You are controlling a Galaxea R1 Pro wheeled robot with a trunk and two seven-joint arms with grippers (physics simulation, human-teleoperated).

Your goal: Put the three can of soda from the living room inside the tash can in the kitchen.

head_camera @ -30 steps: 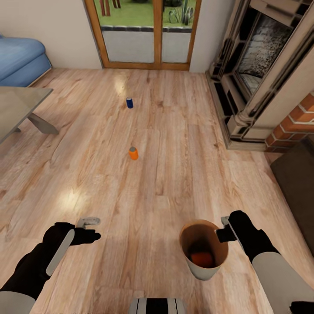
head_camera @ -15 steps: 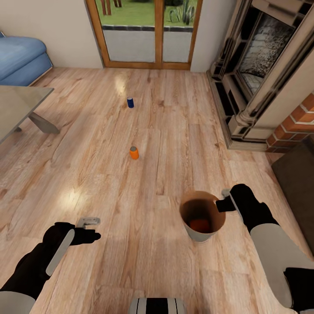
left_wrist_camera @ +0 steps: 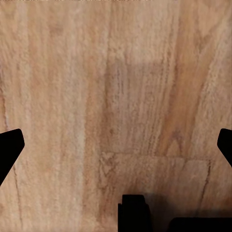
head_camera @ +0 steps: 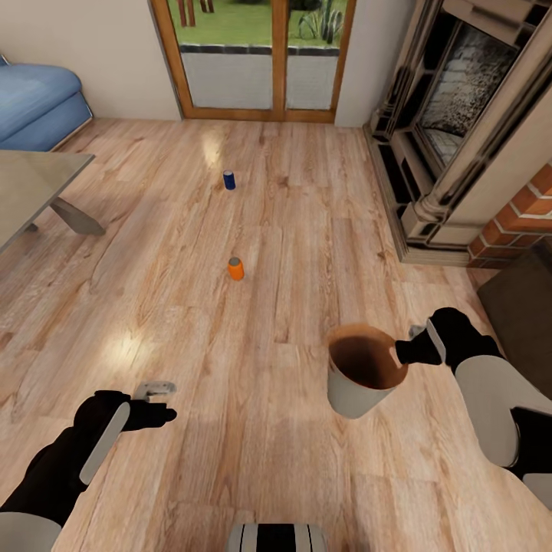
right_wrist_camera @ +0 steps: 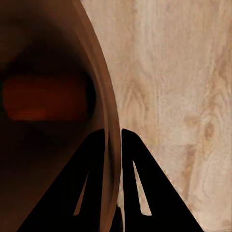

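A: The right gripper (head_camera: 410,349) has carried the trash can (head_camera: 360,387) forward and up since a second ago, and the bin now tilts with its mouth leaning toward the arm.

B: How does it hold?

A: Pinched on the rim, one finger inside the wall, one outside, the wall (right_wrist_camera: 108,145) nipped in a narrow gap. An orange can (right_wrist_camera: 46,96) lies on its side deep in the bin.

B: And the left gripper (head_camera: 157,389)?

A: Spread wide over bare floor (left_wrist_camera: 116,96), nothing between its jaws.

B: The next can?

A: The second orange can (head_camera: 235,268) stands upright, axis vertical, well ahead of the left jaws and a little to their right. The blue can (head_camera: 228,179) stands farther along the same way. I judge the free left arm the nearer one.
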